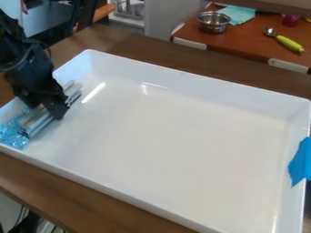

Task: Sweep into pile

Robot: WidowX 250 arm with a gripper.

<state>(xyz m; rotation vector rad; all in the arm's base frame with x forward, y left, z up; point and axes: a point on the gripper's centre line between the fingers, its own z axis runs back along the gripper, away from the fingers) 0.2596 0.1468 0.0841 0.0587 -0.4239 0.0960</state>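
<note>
The tool [51,112] is positioned at the left side of the white tray [170,136], clamped on a silver bar [39,123]. The bar lies at a slant near the left wall, its lower end beside the blue pieces [13,134]. These pieces are grouped in the lower-left corner, between the bar and the tray edges. Room for lateral movement is found on the right side of the bar, where the tray floor extends to the raised right wall. Blue tape [300,161] is attached at that wall. The tray rests on a brown table [91,195]. A metal bowl [213,22] and a spoon [285,41] are located beyond the far edge, on a separate surface
</note>
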